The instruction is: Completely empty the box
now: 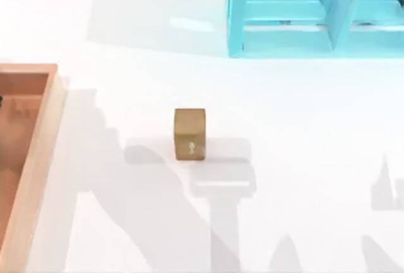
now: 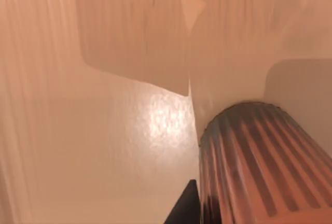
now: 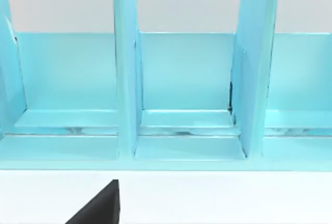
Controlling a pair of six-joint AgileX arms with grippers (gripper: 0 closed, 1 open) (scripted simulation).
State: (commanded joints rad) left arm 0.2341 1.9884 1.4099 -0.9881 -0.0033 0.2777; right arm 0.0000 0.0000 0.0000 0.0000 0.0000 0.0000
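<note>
Ribbed and dark, a cylinder (image 2: 254, 167) lies close under the left tool inside the box (image 1: 39, 153) at the tabletop's left edge — nearer the left arm. Neither tool's opening can be told — the right arm faces the cyan shelf unit (image 3: 166, 94).

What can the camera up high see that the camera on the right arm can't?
From above you see the large shallow wooden box at the table's left edge and the small golden-brown cube standing on the white table, outside the box. The right wrist view looks straight into the cyan shelf unit's upright dividers and compartments, with a dark finger tip at the edge. Both views share the cyan shelf unit and the white table.
</note>
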